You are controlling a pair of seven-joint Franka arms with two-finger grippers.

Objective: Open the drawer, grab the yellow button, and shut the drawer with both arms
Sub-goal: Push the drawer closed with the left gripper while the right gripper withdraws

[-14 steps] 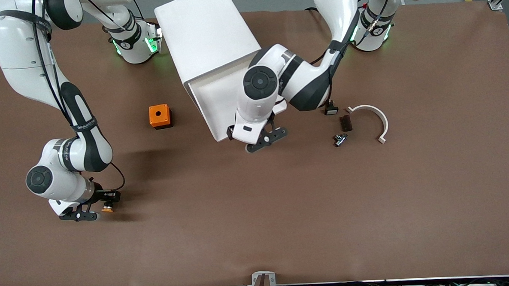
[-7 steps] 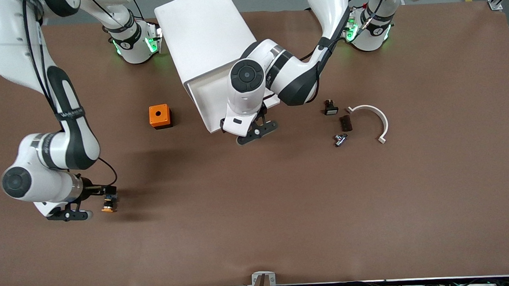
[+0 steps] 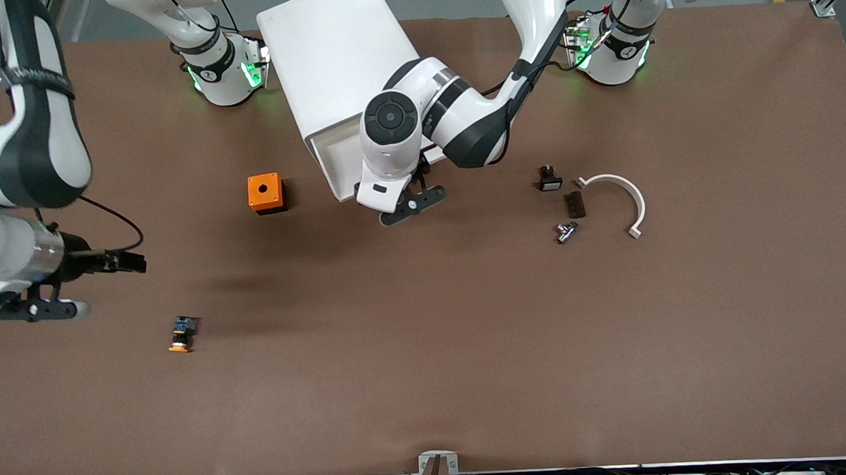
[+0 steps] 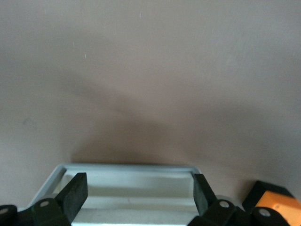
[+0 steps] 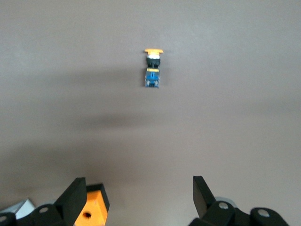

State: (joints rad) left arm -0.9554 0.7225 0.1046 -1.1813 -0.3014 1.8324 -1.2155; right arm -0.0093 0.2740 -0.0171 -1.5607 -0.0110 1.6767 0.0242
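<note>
The button [image 3: 181, 334], with its orange cap, black body and blue end, lies alone on the brown table toward the right arm's end. My right gripper [image 3: 111, 285] hangs open and empty above the table, up and away from it. In the right wrist view the button [image 5: 152, 69] lies well apart from the right gripper [image 5: 138, 197]. The white drawer [image 3: 334, 159] sticks a short way out of the white cabinet [image 3: 344, 55]. My left gripper [image 3: 411, 202] is open at the drawer's front. In the left wrist view the drawer's front rim [image 4: 131, 172] shows between the spread left gripper [image 4: 138, 193].
An orange box with a black hole [image 3: 265, 193] stands beside the drawer toward the right arm's end. Toward the left arm's end lie a small black part with a white face [image 3: 550, 180], a dark flat piece [image 3: 574, 204], a metal part [image 3: 565, 231] and a white curved piece [image 3: 621, 197].
My right gripper opened, left the button on the table and rose away from it. My left arm moved toward the cabinet, and the drawer slid farther in.
</note>
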